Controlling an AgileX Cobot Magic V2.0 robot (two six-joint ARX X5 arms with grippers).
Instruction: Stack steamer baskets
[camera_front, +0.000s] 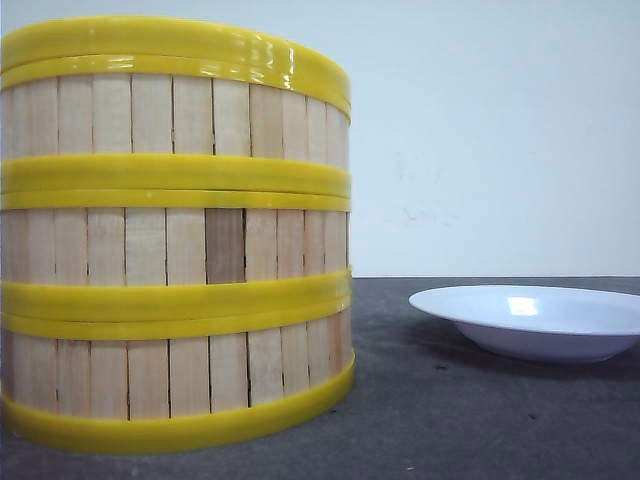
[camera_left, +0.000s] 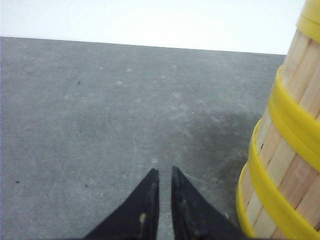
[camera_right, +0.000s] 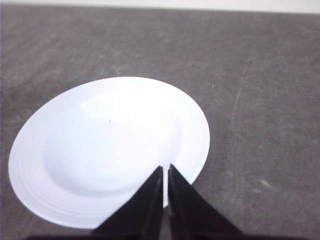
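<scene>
Grey matte tabletop (camera_front: 450, 420) is carrying all items, a pale wall (camera_front: 480, 130) rising behind. Left gripper (camera_left: 162, 176) is hovering with black fingers (camera_left: 146, 210) nearly together, gripping nothing; three round pale-slatted, yellow-banded steamer baskets (camera_left: 282, 170) are standing stacked just beside those fingers. Right gripper (camera_right: 165, 172) is hovering, fingers nearly closed and empty, over the near rim of a shallow white round dish (camera_right: 100, 150). Dish is sitting apart from the stack.

Both grippers, left (camera_left: 164, 175) and right (camera_right: 165, 171), end in black, pointed, tapering jaws; the left's show pale flecks, perhaps wear.
</scene>
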